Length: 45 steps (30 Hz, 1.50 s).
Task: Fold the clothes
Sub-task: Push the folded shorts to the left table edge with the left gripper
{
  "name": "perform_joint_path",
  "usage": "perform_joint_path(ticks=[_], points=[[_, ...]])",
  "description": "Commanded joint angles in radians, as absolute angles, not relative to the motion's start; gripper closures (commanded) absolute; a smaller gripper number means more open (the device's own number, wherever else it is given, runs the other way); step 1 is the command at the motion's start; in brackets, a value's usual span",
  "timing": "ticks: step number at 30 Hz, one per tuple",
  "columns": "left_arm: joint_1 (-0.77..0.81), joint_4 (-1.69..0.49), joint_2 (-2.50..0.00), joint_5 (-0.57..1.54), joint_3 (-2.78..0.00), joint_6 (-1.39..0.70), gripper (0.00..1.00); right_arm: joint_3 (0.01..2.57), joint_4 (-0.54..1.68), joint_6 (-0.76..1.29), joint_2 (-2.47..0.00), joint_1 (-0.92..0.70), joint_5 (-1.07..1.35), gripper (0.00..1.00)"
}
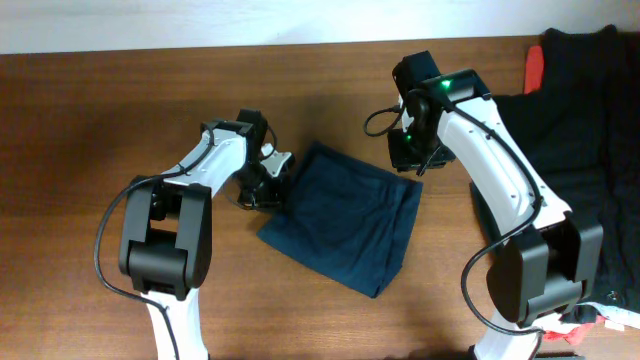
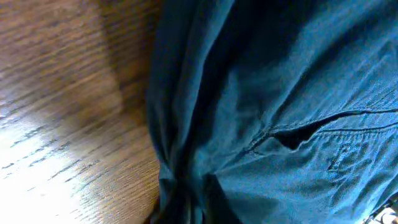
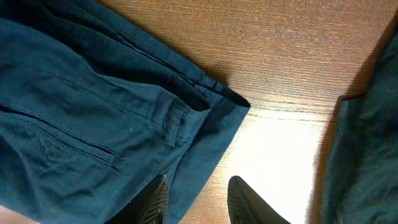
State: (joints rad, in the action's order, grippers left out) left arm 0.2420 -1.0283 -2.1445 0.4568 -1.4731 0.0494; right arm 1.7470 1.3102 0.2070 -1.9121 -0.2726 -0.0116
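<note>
The clothes, a dark navy pair of shorts point(image 1: 345, 215), lie folded in a rough rectangle in the middle of the wooden table. My left gripper point(image 1: 262, 187) is low at their left edge and shut on a pinch of the cloth; in the left wrist view the fabric point(image 2: 280, 93) fills most of the frame and bunches into dark folds at the bottom. My right gripper point(image 1: 408, 160) hovers over the top right corner. Its fingers point(image 3: 158, 200) stand apart, open, with the shorts' edge point(image 3: 205, 143) lying under the gap.
A pile of black garments point(image 1: 590, 130) covers the right end of the table, with a red cloth point(image 1: 535, 65) at its back edge. In the right wrist view, dark fabric point(image 3: 367, 143) lies just right of the gripper. Bare table point(image 1: 100, 120) lies between it and the shorts.
</note>
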Motion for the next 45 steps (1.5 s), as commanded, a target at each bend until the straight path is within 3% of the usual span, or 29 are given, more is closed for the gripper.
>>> perform_joint_path(ticks=[1, 5, 12, 23, 24, 25, 26, 27, 28, 35, 40, 45], points=[[0.222, -1.034, -2.125, 0.265, -1.489, -0.023, 1.00, 1.764, 1.313, 0.218, -1.895, -0.266, -0.044, 0.64], [0.082, -1.110, -2.125, -0.051, -1.618, -0.192, 1.00, 1.764, 1.321, 0.219, -1.895, -0.245, -0.058, 0.64], [-0.162, -1.118, -2.125, -0.493, -1.757, -0.235, 1.00, 1.764, 1.332, 0.219, -1.895, -0.207, -0.057, 0.65], [-0.300, -1.016, -2.125, -0.679, -1.762, -0.089, 1.00, 1.764, 1.335, 0.219, -1.895, -0.206, -0.058, 0.65], [-0.305, -1.010, -2.125, -0.678, -1.768, -0.084, 0.97, 1.764, 1.334, 0.218, -1.895, -0.206, -0.057, 0.64], [-0.308, -1.010, -2.125, -0.677, -1.784, -0.084, 0.80, 1.764, 1.333, 0.218, -1.895, -0.206, -0.058, 0.65], [-0.308, -1.011, -2.125, -0.674, -1.800, -0.085, 0.53, 1.764, 1.332, 0.218, -1.895, -0.206, -0.058, 0.65], [-0.304, -1.015, -2.125, -0.648, -1.821, -0.085, 0.09, 1.764, 1.332, 0.218, -1.895, -0.206, -0.058, 0.64], [-0.299, -1.025, -2.123, -0.584, -1.842, -0.085, 0.01, 1.764, 1.332, 0.218, -1.895, -0.206, -0.058, 0.64], [-0.168, -1.029, -2.115, 0.102, -1.890, -0.085, 0.01, 1.764, 1.332, 0.218, -1.895, -0.206, -0.058, 0.64], [0.002, -1.009, -2.117, 0.188, -1.870, -0.085, 0.01, 1.764, 1.337, 0.218, -1.895, -0.206, -0.058, 0.64], [0.076, -0.960, -2.134, 0.188, -1.808, -0.088, 0.01, 1.764, 1.346, 0.218, -1.895, -0.206, -0.058, 0.64]])
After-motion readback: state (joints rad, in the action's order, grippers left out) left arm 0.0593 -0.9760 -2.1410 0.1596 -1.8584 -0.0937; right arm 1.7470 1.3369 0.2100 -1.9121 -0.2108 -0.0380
